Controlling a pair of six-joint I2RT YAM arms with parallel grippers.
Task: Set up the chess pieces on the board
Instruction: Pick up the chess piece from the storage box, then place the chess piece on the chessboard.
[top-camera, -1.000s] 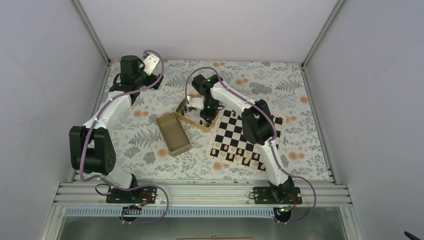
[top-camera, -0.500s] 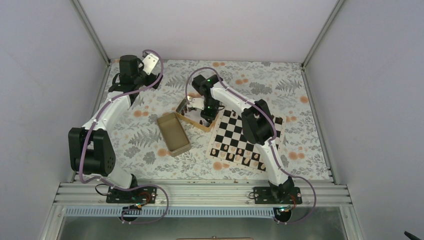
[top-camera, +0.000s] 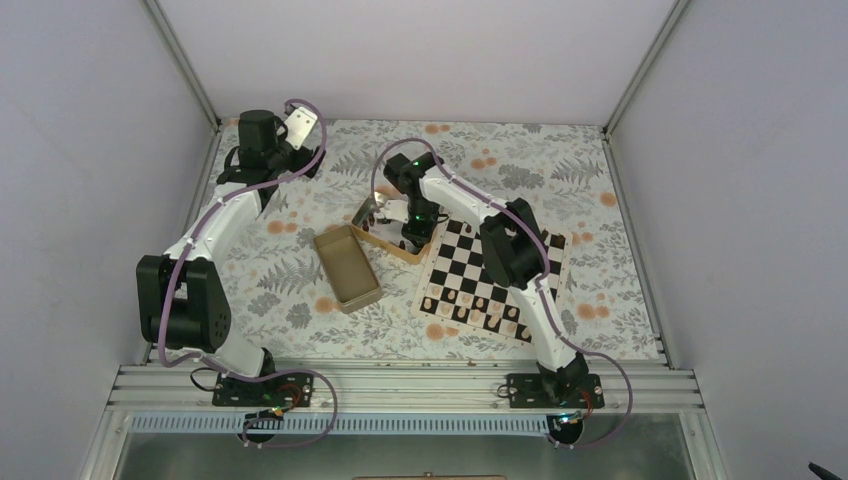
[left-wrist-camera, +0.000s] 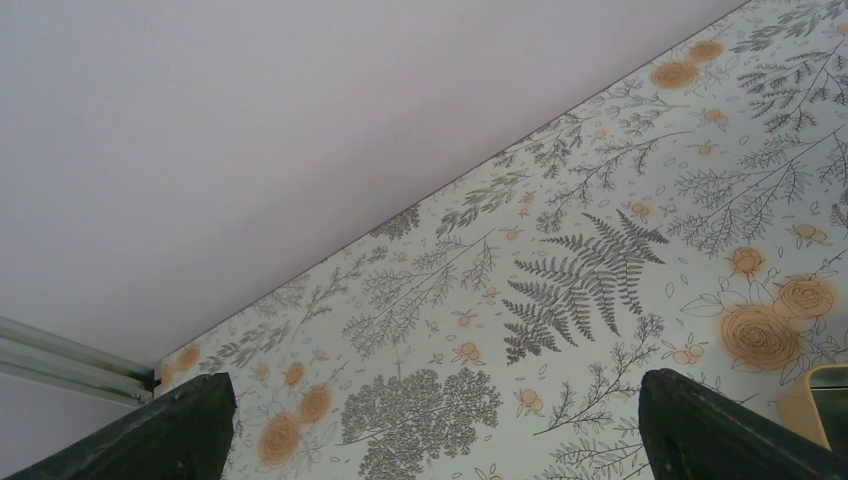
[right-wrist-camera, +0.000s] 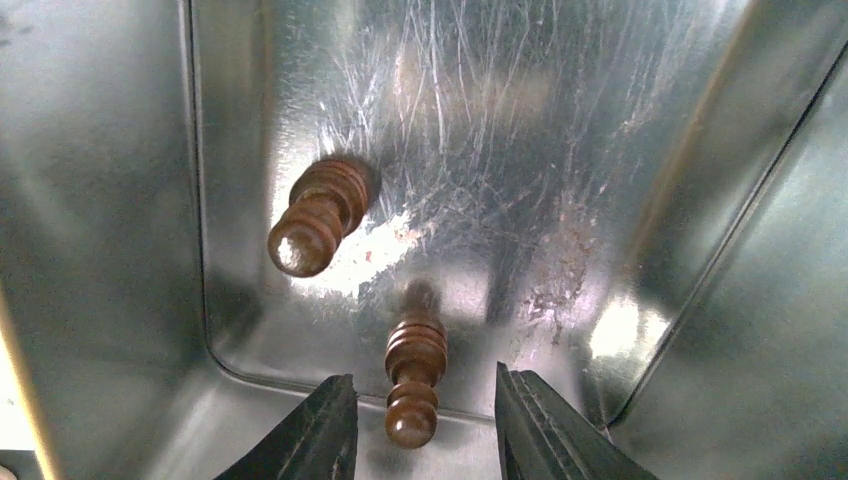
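- Two dark brown chess pieces (right-wrist-camera: 318, 228) sit on the scratched, shiny floor of the tin (right-wrist-camera: 560, 130). That is our view from the right wrist camera.
- One is up by the left wall, and the nearer piece (right-wrist-camera: 413, 378) is low in the frame, close to the rounded corner.
- We have the right gripper (right-wrist-camera: 420, 425) down inside that tin, and its jaws are parted. They stand either side of the nearer piece, with a sliver of gap on both sides and nothing clamped.
- From above, the tin lies just beside the far left corner of the board (top-camera: 540, 262).
- We can make out small pieces along the board's near rows, all light in colour.
- A second tin (top-camera: 347, 268) lies to the left of the board, apart from it.
- Over on the far left, the left gripper (left-wrist-camera: 430, 445) hangs above the floral tablecloth (left-wrist-camera: 580, 290) near the wall (left-wrist-camera: 250, 120). Its fingers (left-wrist-camera: 150, 440) are spread wide and hold nothing.
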